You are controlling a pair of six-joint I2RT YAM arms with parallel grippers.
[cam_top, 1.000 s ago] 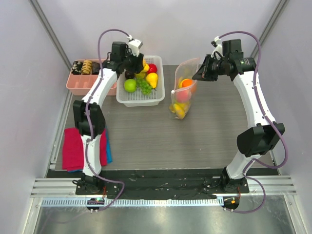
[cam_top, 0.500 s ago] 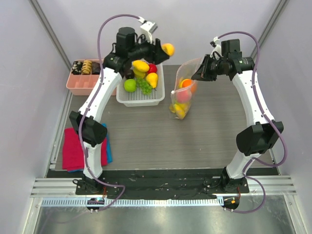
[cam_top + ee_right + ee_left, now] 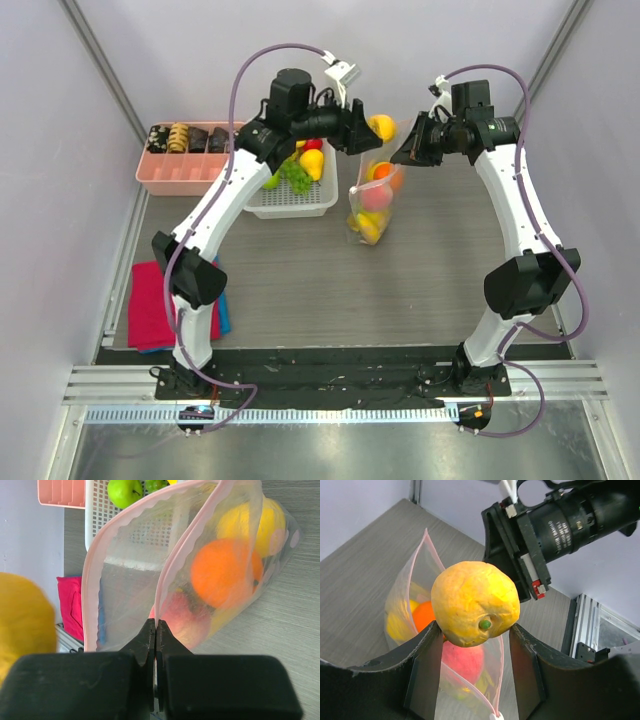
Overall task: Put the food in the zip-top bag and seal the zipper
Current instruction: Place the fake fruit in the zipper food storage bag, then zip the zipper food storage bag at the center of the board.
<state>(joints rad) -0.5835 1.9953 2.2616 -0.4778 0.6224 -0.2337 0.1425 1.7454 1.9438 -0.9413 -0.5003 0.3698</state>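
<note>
**A:** Left gripper (image 3: 474,630), state?

**B:** Pinching a yellow fruit (image 3: 475,602), one finger on each flank. The fruit is in the air, at 12 o'clock of the bag (image 3: 372,195) in the top view. The left wrist view shows it over the open mouth and not inside it.

**A:** Right gripper (image 3: 156,629)?

**B:** Fingers pressed together on the bag's rim, nipping one side of the pink zipper strip (image 3: 161,587). The other side bows away, so the mouth gapes. The gripper sits at 1 o'clock of the bag in the top view.

**A:** Bag position and contents?

**B:** It is at 12 to 1 o'clock of the table's (image 3: 300,270) centre, with its lower end on the surface and its mouth lifted. Inside are an orange (image 3: 225,572), a pink fruit (image 3: 182,617) below it and a yellow piece (image 3: 250,520) deeper in.

**A:** Surroundings?

**B:** The white basket (image 3: 290,205) lies at 9 o'clock of the bag, just beside it, and holds a green apple (image 3: 122,490). The pink tray (image 3: 170,178) lies at 9 o'clock of the basket. A red cloth (image 3: 150,305) is at 8 o'clock of the table, well apart.
</note>
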